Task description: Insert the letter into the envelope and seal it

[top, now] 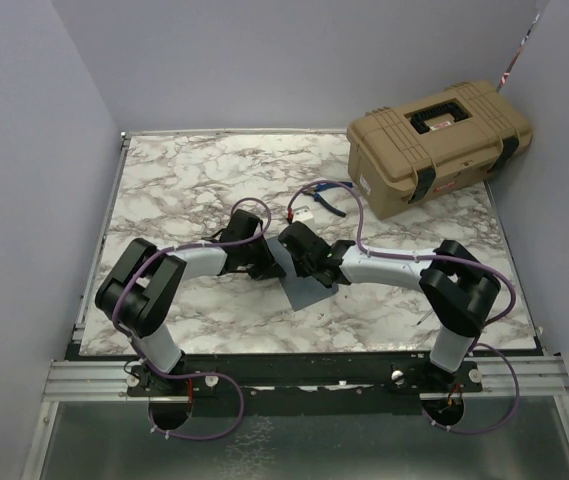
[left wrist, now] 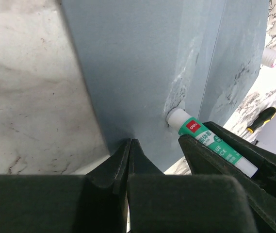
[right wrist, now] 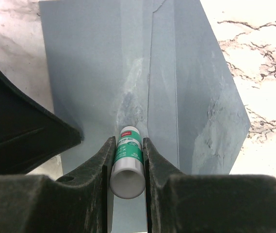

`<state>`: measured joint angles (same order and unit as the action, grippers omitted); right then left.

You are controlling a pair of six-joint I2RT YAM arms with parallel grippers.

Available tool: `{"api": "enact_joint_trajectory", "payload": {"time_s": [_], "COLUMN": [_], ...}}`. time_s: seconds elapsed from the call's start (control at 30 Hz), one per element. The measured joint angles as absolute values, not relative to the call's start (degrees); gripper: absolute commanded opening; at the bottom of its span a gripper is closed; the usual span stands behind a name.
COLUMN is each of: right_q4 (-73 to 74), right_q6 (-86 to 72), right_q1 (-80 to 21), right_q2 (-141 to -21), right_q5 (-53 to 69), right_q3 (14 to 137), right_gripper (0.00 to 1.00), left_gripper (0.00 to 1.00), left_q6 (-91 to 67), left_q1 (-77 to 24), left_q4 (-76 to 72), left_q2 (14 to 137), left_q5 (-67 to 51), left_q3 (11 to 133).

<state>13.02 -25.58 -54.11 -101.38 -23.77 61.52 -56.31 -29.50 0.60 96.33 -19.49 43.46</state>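
The grey-blue envelope (top: pixel 304 288) lies flat on the marble table between both arms. Its pointed flap (right wrist: pixel 210 111) is folded out to the right, with pale smears along the fold. My right gripper (right wrist: pixel 128 139) is shut on a white and green glue stick (right wrist: pixel 128 156), whose tip touches the envelope (right wrist: pixel 94 73) near the flap fold. My left gripper (left wrist: pixel 129 143) is shut with nothing between its fingers, its tips resting on the envelope (left wrist: pixel 152 73) at its left edge. The glue stick (left wrist: pixel 210 143) also shows in the left wrist view. The letter is hidden.
A tan hard case (top: pixel 439 140) stands at the back right. A blue-handled tool (top: pixel 329 195) and a small white item (top: pixel 301 212) lie behind the grippers. A yellow and black screwdriver (left wrist: pixel 261 119) lies on the marble beyond the envelope.
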Motion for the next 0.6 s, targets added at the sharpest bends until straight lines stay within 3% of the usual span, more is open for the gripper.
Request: {"api": "enact_joint_trajectory", "payload": {"time_s": [0.4,0.6], "right_q4": [9.26,7.99], "right_q6": [-23.03,-21.06], "right_q1": [-54.08,-53.98], "right_q2": [-100.90,-99.96], "right_q5": [-23.57,-21.96], "right_q3": [59.48,58.26], "right_gripper": [0.00,0.00], "left_gripper": [0.04,0.00], "left_q6": [-53.54,-53.93], "left_q1": [-29.65,-29.12], "left_q4": [4.99,2.74], "left_q2": [94.08,90.26], "left_q5": [-16.51,-12.95], "left_q3": [46.92,50.09]}}
